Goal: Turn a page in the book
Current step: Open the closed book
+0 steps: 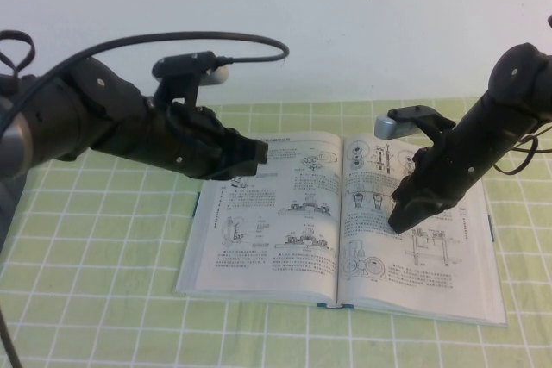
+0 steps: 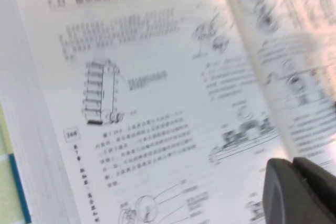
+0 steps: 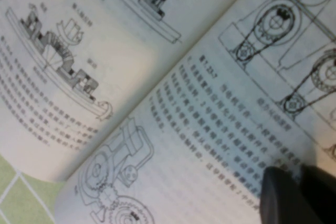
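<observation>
Left gripper (image 1: 256,158) hangs over the upper part of the book's (image 1: 345,230) left-hand leaf, arm reaching in from the left edge of the table. In the left wrist view the fingers (image 2: 302,190) look pressed together, nothing between them, with printed paper right under the tip. It doesn't touch the paper.

The book lies open and flat on the green checked cloth (image 1: 103,299), spine running away from the robot, roughly centre-right of the table. Both open faces show mechanical drawings with text.

Right gripper (image 1: 405,215) is down over the right-hand leaf, near its middle, just to the right of the gutter. Right wrist view shows the fingers (image 3: 296,195) pressed together too, tip at or just above the paper; contact is likely but the blur leaves it uncertain.

The page (image 1: 423,239) to turn is judged to be this right-hand leaf, lying flat. Its long axis runs parallel to the spine; its free edge lies further right of the right gripper, well away from the gutter. Right arm is clearly the nearer one. The coming move probably hinges on that offset: the tip sits mid-leaf, so it must either drag the paper toward the gutter to buckle it or shift out to the free edge. No lift is visible yet.
</observation>
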You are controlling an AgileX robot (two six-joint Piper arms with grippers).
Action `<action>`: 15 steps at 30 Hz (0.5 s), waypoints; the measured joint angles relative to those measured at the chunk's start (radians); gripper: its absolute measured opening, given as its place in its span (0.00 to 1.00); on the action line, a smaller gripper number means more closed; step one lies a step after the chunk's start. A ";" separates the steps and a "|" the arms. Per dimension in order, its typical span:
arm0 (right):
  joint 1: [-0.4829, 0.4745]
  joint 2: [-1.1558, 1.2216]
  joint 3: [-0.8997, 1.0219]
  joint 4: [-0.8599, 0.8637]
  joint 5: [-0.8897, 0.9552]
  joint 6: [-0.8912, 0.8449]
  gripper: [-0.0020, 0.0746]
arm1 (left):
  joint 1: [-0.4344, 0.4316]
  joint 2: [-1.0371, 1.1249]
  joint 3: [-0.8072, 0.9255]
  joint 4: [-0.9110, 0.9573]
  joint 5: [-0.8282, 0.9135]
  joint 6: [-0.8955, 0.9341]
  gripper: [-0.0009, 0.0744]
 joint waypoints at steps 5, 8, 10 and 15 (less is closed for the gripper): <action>0.000 0.000 0.000 -0.023 -0.017 0.031 0.13 | -0.019 0.098 0.000 -0.004 -0.014 0.028 0.01; 0.000 0.000 0.000 -0.033 -0.041 0.041 0.11 | -0.021 0.148 0.000 -0.006 -0.014 0.032 0.01; 0.000 0.000 0.000 -0.036 -0.059 0.050 0.08 | -0.021 0.178 0.000 -0.006 -0.021 0.034 0.01; 0.000 0.004 0.000 -0.037 -0.075 0.063 0.04 | -0.021 0.234 0.000 -0.006 -0.025 0.034 0.01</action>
